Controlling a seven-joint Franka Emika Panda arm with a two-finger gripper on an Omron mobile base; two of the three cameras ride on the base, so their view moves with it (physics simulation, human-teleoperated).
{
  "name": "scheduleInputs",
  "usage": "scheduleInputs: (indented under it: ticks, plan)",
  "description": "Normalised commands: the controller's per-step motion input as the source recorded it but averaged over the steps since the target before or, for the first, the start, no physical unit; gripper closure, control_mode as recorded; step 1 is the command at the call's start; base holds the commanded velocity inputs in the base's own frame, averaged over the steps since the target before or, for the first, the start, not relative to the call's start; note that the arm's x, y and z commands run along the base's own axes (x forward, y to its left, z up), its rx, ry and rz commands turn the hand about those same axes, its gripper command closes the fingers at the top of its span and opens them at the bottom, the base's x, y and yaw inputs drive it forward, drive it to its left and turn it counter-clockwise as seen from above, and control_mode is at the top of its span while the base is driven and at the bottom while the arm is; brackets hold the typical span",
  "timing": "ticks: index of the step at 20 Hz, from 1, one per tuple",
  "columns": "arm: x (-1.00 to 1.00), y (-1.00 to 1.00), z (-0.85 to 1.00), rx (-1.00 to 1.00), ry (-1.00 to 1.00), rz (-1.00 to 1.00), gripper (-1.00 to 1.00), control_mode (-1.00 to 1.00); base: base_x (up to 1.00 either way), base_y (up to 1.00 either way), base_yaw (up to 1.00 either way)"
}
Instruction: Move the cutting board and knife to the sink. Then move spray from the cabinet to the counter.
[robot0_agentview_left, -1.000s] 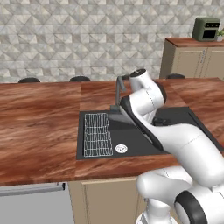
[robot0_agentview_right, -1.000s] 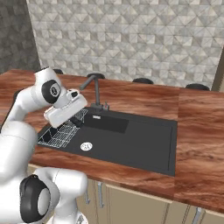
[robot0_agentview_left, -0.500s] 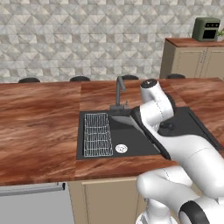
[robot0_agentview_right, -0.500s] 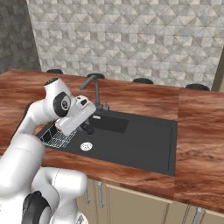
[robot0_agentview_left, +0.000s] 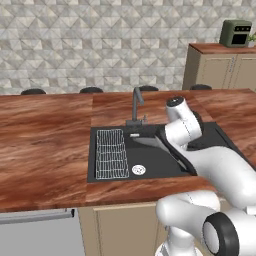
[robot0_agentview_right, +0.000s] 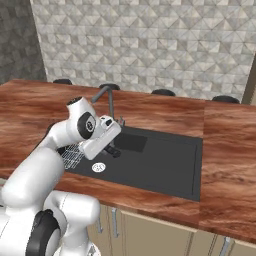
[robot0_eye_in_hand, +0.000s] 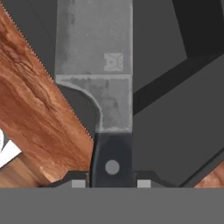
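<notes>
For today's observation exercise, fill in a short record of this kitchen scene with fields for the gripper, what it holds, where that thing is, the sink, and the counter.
gripper: shut on the knife's black handle
knife: silver-grey blade pointing away from the hand, over the basin
sink: black basin set in the counter, grey wire rack at one end, curved faucet behind it
counter: reddish-brown wood grain, running around the sink
arm position: reaching over the sink, hand low above the basin
cutting board: cannot tell from these views

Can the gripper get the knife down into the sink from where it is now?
Probably yes: the gripper holds the knife by its handle above the sink, and the dark basin below looks unobstructed.
</notes>
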Motion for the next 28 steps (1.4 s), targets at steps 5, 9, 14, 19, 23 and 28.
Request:
scheduleInputs:
  ticks: [5,9,14,19,23,28]
  plan:
    - [0.25,-0.05,-0.34,-0.08,0.0,0.0,1.0,-1.0,0.0,0.0,0.0]
    - [0.24,0.0,-0.36,-0.08,0.0,0.0,1.0,-1.0,0.0,0.0,0.0]
    - [0.28,-0.01,-0.32,-0.06,0.01,0.0,1.0,-1.0,0.0,0.0,0.0]
    - [0.32,-0.01,-0.24,-0.05,0.04,0.0,1.0,-1.0,0.0,0.0,0.0]
    - [0.36,0.01,-0.14,-0.04,0.01,0.0,1.0,-1.0,0.0,0.0,0.0]
    - [0.37,0.13,-0.03,-0.01,0.01,0.02,1.0,-1.0,0.0,0.0,0.0]
